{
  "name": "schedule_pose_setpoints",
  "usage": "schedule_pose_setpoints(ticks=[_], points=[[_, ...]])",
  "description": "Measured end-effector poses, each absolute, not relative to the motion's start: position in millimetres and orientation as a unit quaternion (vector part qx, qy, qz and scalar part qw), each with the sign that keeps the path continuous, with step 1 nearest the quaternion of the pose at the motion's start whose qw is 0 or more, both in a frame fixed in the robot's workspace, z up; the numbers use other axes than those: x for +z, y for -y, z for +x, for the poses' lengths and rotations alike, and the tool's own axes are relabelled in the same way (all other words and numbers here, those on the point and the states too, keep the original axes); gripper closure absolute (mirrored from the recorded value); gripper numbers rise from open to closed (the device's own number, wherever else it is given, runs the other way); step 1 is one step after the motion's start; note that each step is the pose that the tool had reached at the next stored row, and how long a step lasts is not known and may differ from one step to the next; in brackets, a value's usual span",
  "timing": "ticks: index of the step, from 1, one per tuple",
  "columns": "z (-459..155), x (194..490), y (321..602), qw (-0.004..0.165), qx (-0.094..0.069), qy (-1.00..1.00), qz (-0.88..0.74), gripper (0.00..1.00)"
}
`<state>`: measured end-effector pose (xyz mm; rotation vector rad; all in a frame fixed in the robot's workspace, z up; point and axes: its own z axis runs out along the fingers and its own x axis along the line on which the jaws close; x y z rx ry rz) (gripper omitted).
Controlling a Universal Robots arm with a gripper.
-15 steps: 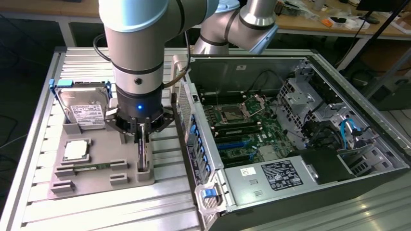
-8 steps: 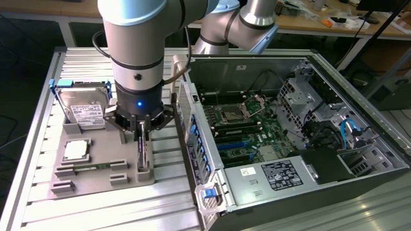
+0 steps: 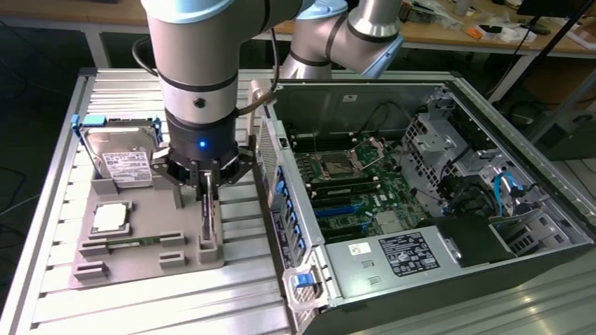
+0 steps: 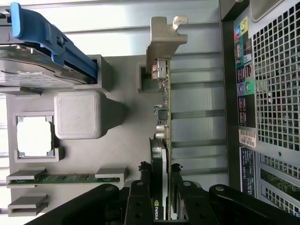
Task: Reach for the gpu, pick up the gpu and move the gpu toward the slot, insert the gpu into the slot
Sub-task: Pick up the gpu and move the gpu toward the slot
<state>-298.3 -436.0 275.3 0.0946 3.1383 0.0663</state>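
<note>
The gripper (image 3: pixel 206 183) (image 4: pixel 159 169) is down over the grey fixture tray (image 3: pixel 139 269) (image 4: pixel 126 84) on the ribbed metal table (image 3: pixel 186 307), on the exterior view's left of the open computer case (image 3: pixel 521 265). Its jaws are drawn narrow around the gpu (image 3: pixel 211 220) (image 4: pixel 164 117), and in the wrist view one of the dark fingers (image 4: pixel 140 187) lies against each flat face of the card, so it grips the card from above. The gpu stands on edge, seen very slim, with its lower edge seated in the tray's upright holders, just beside the perforated outer wall of the case. Its silver end bracket (image 4: pixel 161 44) is at the end of the card away from the gripper. Elsewhere on the tray are a silver hard drive (image 3: pixel 124 157) (image 4: pixel 33 70) standing tilted in its cradle, a square processor (image 3: pixel 110 216) (image 4: pixel 33 136) lying flat in a recess, and a small green memory stick (image 3: pixel 130 242) (image 4: pixel 65 178) held between two brackets. Inside the case the green motherboard (image 3: pixel 373 188) lies exposed, and the slot (image 3: pixel 337 207) is a long narrow socket on it, well apart from the gpu, with the case wall between them
</note>
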Motion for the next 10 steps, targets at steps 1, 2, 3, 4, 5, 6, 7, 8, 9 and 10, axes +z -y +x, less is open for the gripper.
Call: schedule_pose_setpoints(ticks=[1,2,3,4,5,6,7,8,9,10], points=[[-298.4,276.5,436.0,0.001,0.021,-0.999,0.03,0.73],[-298.3,277.8,436.0,0.001,0.021,-0.999,0.03,0.73],[-298.3,278.9,436.0,0.001,0.021,-0.999,0.03,0.73],[-298.4,280.2,436.0,0.001,0.021,-0.999,0.03,0.73],[-298.3,281.3,436.0,0.001,0.021,-0.999,0.03,0.73],[-298.4,282.4,436.0,0.001,0.021,-0.999,0.03,0.73],[-298.3,283.4,436.0,0.001,0.021,-0.999,0.03,0.73],[-298.3,284.3,436.0,0.001,0.021,-0.999,0.03,0.73],[-298.4,285.4,436.0,0.001,0.021,-0.999,0.03,0.73],[-298.3,286.5,436.0,0.001,0.021,-0.999,0.03,0.73]])
